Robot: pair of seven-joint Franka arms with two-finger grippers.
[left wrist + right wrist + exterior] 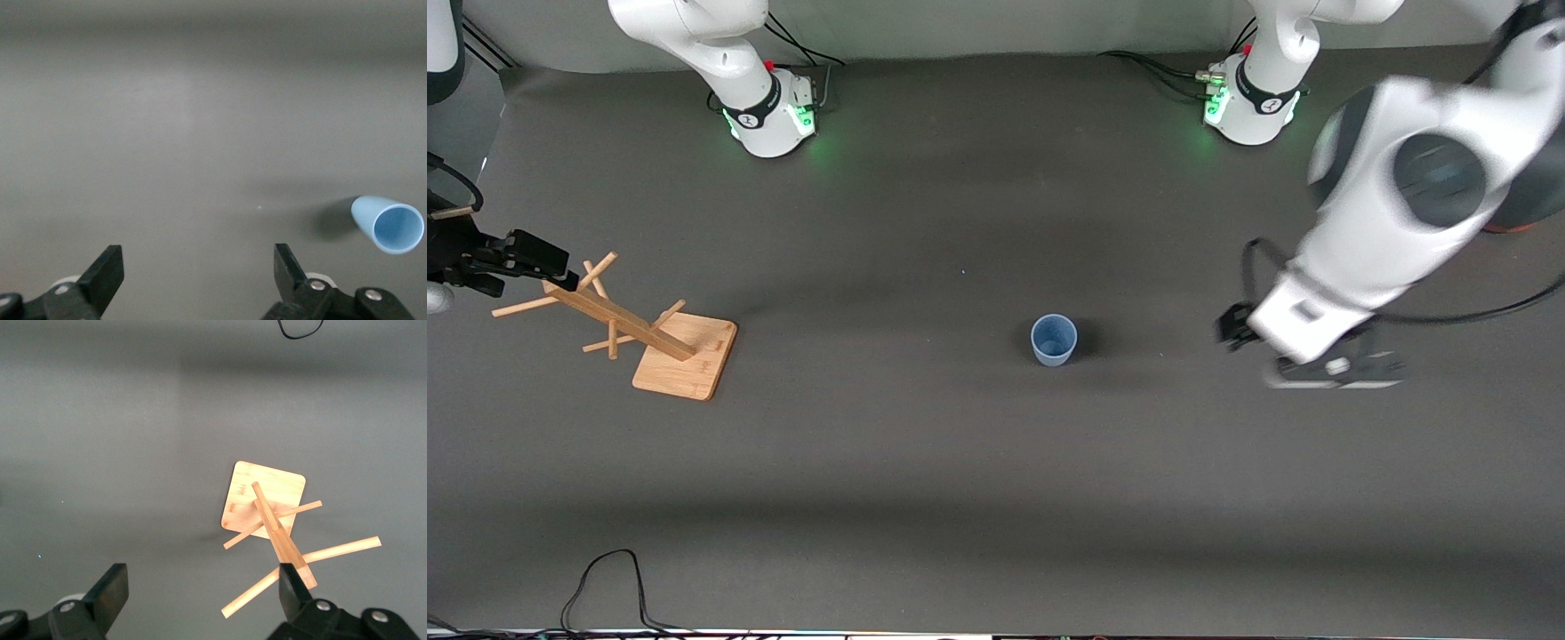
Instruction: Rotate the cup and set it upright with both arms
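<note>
Dark grey cloth covers the whole table (925,498), with the two green-lit arm bases along the top edge of the front view. Just right of centre in that view stands the cup (1054,340), a small pale-blue tumbler, upright with its open mouth facing up and nothing touching it; in the left wrist view the cup (389,224) sits at the lower right of the frame. At the right of the front view, the left gripper (1316,360) hangs over bare cloth well apart from the cup, its fingers (107,273) spread wide and holding nothing. At the left edge of the front view, the right gripper (525,258) hovers above the wooden mug rack (649,338), fingers (110,593) likewise released and empty.
</note>
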